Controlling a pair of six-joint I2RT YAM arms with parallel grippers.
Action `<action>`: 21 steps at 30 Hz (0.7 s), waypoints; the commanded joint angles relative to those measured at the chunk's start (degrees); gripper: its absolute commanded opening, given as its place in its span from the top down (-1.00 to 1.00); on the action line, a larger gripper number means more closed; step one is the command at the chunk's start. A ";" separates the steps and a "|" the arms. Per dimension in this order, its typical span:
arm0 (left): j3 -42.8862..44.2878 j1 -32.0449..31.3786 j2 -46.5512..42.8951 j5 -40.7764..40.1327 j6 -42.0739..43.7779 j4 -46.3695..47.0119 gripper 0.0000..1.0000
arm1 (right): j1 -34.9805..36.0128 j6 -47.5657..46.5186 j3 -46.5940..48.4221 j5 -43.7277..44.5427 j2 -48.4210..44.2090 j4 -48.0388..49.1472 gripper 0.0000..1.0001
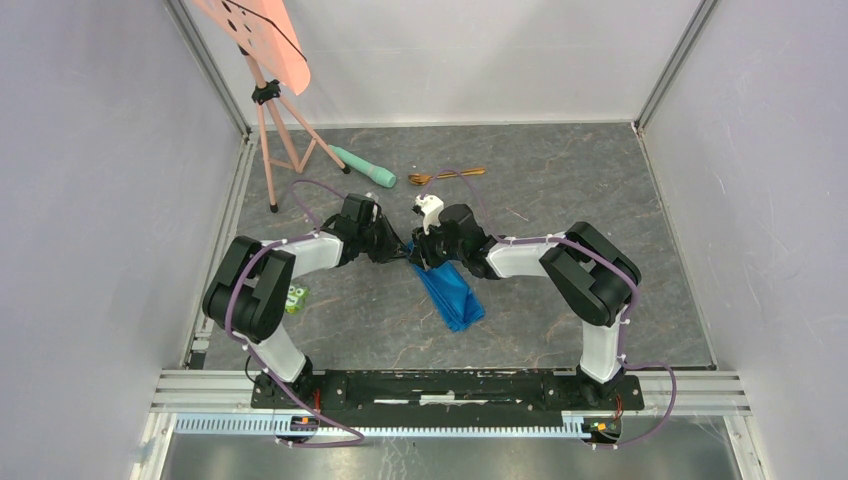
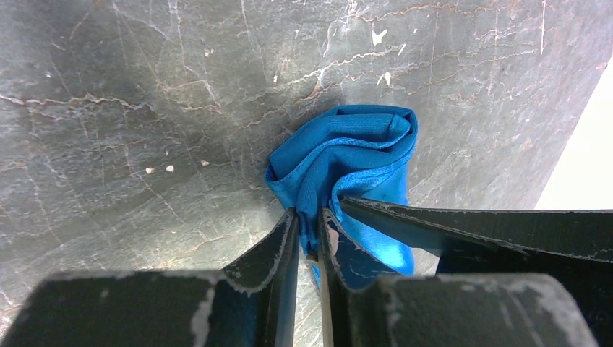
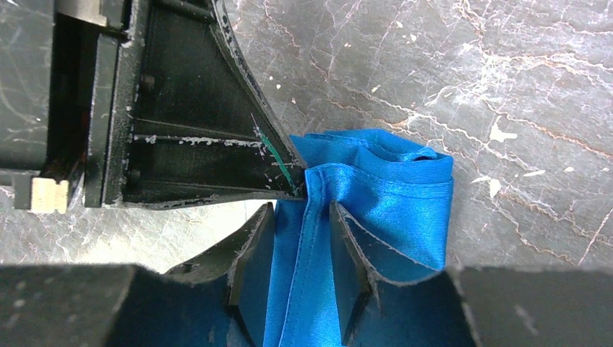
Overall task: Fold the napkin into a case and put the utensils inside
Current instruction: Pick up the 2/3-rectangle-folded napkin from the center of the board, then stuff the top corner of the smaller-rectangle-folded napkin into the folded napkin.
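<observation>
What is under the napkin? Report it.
Only grey table shows around the napkin; whatever is beneath its layers is hidden. The utensils lie apart, farther back.

no readable text, labels or numbers

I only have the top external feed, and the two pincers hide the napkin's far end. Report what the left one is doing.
Observer: The left wrist view shows the left pincer nipped almost shut on a thin fold of the napkin.
Operator: Now the right.
Observer: The right pincer has its jaws apart. A flat band of the cloth runs between them, and it does not look squeezed.
Operator: Give me the gap between the two.
Observer: Almost none. In the right wrist view the left one's tip touches the cloth just beyond the right one's tips.
</observation>
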 commanded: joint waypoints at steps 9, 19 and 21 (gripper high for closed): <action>0.09 -0.16 -3.65 2.25 -1.60 0.95 0.63 | 0.29 -0.72 0.79 3.01 -0.08 2.81 0.44; -1.09 -0.13 -8.91 -2.24 1.21 -3.58 0.34 | -0.47 3.51 -0.91 2.59 -3.15 3.71 0.99; -2.03 -0.16 -11.26 -4.76 2.19 -5.09 0.05 | -1.19 5.74 -2.02 1.45 -4.63 4.29 0.99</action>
